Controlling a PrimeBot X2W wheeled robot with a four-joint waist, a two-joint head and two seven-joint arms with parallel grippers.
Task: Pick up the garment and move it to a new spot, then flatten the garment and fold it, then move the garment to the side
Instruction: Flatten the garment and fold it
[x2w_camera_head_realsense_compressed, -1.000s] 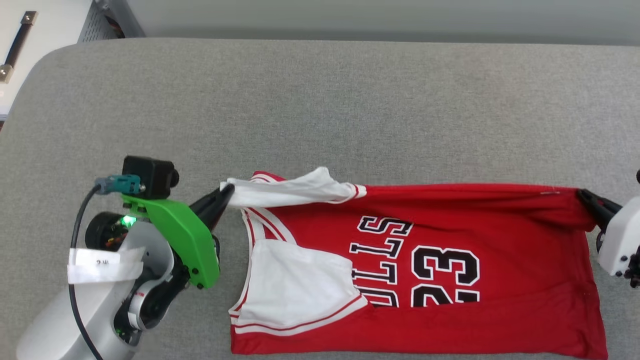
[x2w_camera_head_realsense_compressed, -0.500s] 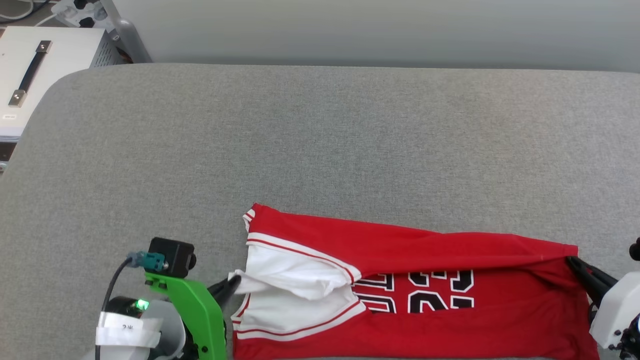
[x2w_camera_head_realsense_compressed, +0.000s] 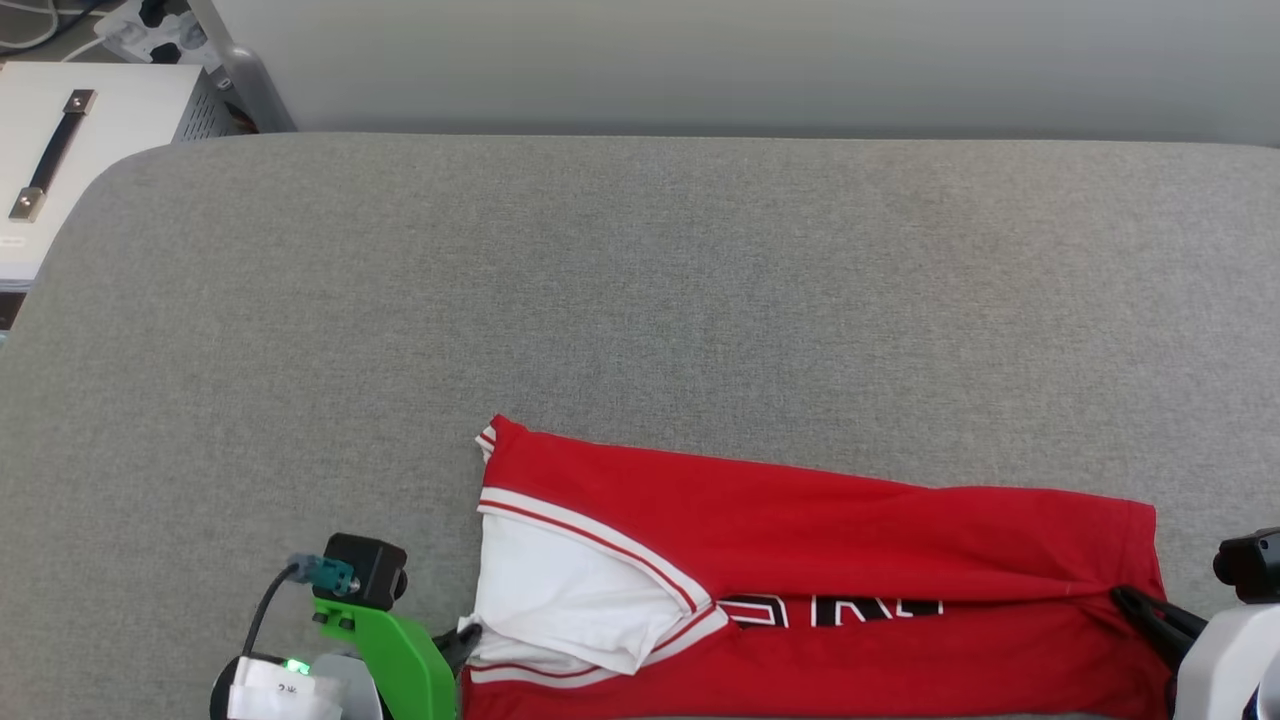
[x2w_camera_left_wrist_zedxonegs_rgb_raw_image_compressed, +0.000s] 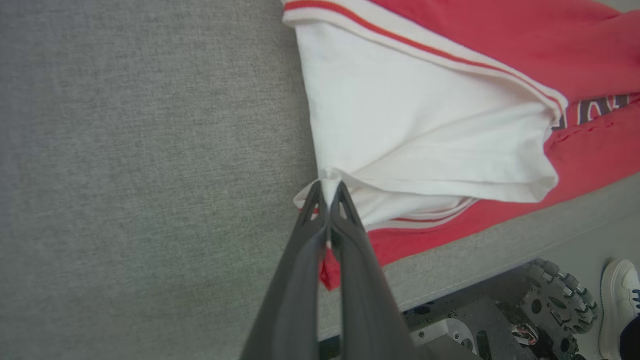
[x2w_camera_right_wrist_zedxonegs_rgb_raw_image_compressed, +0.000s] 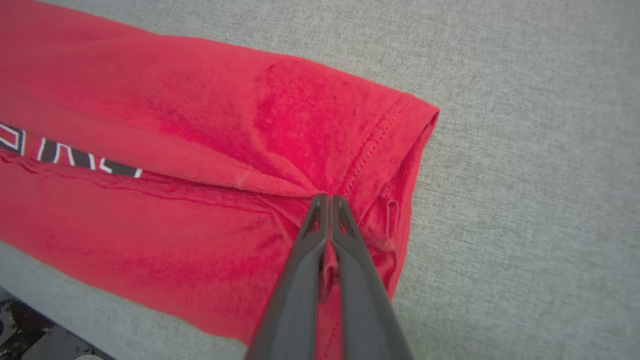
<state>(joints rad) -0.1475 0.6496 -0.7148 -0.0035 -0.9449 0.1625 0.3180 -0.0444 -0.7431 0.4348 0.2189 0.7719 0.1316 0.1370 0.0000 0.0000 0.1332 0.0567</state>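
Over the last second we have carried the far long edge of the jersey (x2w_camera_head_realsense_compressed: 800, 520) over toward ourselves. The chest lettering (x2w_camera_head_realsense_compressed: 830, 608), which lay almost fully open, now shows as no more than a thin black-and-white strip under the red top layer. The head camera has tipped as well, so part of the shift in the picture is its own. We judge the lengthwise fold to be nearly laid, with the edges not yet let go. The left gripper (x2w_camera_left_wrist_zedxonegs_rgb_raw_image_compressed: 329, 187) is clamped on a pinch of white sleeve (x2w_camera_left_wrist_zedxonegs_rgb_raw_image_compressed: 415, 130) cloth at the collar end, and the right gripper (x2w_camera_right_wrist_zedxonegs_rgb_raw_image_compressed: 328, 197) is clamped on red cloth at the hem corner. The jersey lies stretched between them on the grey cushion (x2w_camera_head_realsense_compressed: 640, 300), close to its near edge. The bottom of the head view cuts off the jersey's near side, so we cannot tell whether the carried edge meets the lower one squarely. The left wrist view suggests, perhaps, that a little red cloth is caught under the fingers too. What the lettering reads cannot be made out.
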